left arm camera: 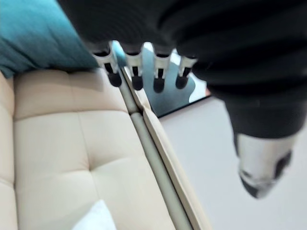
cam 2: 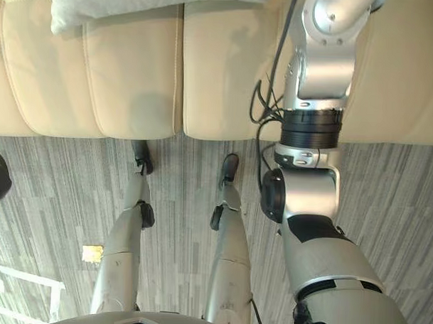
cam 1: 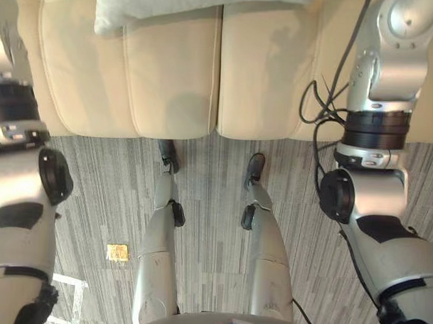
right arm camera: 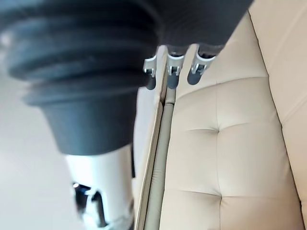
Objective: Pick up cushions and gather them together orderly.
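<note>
**Cream leather sofa, cushions along its back, both hands empty**

Teal and plush, a cushion (left arm camera: 38, 38) lies on the sofa (cam 1: 169, 82) at the far left, seen in the left wrist view. The left hand (left arm camera: 134, 72) hangs apart from it, above the sofa's piped edge, with its dark-tipped fingers loose in a row, the thumb held away, and nothing in its grasp. A white fabric corner (left arm camera: 93, 218) pokes into that same view over the tufted seat; what it belongs to cannot be told.

From the head, the sofa shows as smooth, padded panels with rounded fronts and deep seams between them. A pale cushion (cam 1: 172, 4), soft and rectangular, rests at the back across two panels. It is not the teal one. Below the sofa front runs grey carpet (cam 1: 94, 193) with a fine striped weave, and a small yellowish square (cam 1: 117, 252) lies flat on it.

On the right, the right wrist view shows buttoned cream upholstery and the same piped edge. The right hand (right arm camera: 173, 72) hovers there with slack fingers, holding nothing.
</note>
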